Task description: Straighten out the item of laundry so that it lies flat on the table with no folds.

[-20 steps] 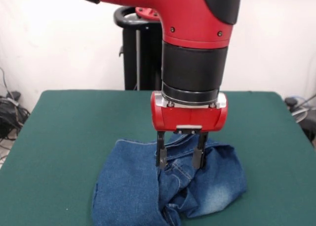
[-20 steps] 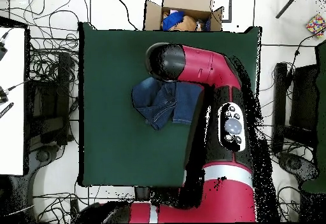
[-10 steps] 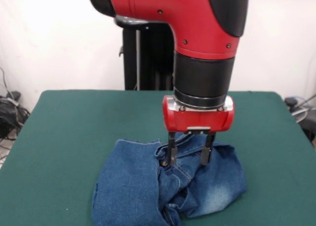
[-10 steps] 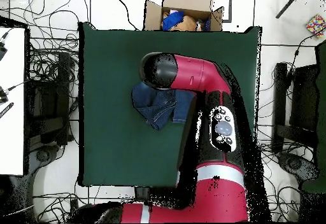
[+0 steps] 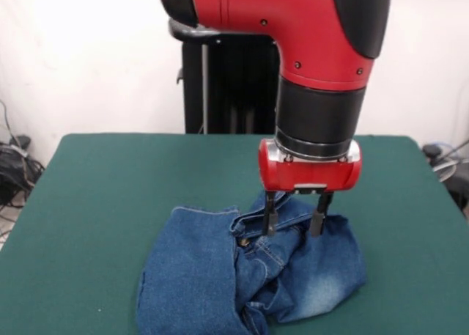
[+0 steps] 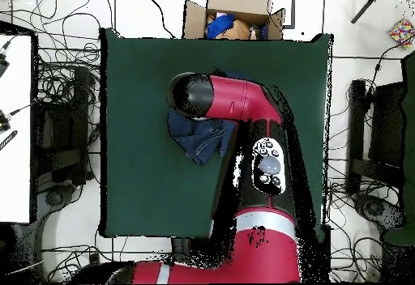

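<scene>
- Sliding sideways over the jeans [image 5: 249,276], the gripper [image 5: 294,223] now hangs above their far edge, jaws apart, empty.
- Below the jaws, the denim stays bunched; flattening hasn't begun.

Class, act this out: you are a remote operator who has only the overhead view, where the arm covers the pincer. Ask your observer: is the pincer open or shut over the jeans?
Observer: The front view shows the pincer open, pointing straight down, with its tips low at the jeans.
Operator: Is it gripping the denim?
Observer: No, the fingers stand apart with nothing clamped between them.
Operator: Is the denim under the arm flat?
Observer: No, it is bunched in ridges there.
</scene>
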